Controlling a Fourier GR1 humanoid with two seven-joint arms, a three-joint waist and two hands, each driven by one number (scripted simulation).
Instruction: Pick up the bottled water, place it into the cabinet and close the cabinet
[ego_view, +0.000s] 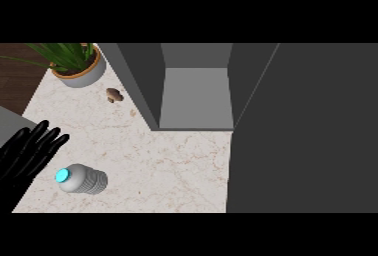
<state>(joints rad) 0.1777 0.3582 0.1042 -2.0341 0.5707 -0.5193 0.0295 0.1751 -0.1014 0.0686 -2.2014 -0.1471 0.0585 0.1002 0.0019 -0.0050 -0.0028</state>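
Note:
The bottled water (83, 179) stands on the marble counter (162, 160) at the lower left, a ribbed grey bottle with a light blue cap seen from above. My left hand (26, 150) shows at the left edge just beside the bottle, its black fingers straight and pointing up, not touching the bottle. The grey cabinet (196, 90) stands at the back with its inside showing, and its dark door (303, 130) swings out along the right side. My right hand does not show.
A potted green plant (76, 65) stands at the counter's back left corner. A small brown thing (113, 94) lies between the pot and the cabinet's left wall. Dark wood floor (18, 70) shows beyond the counter's left edge.

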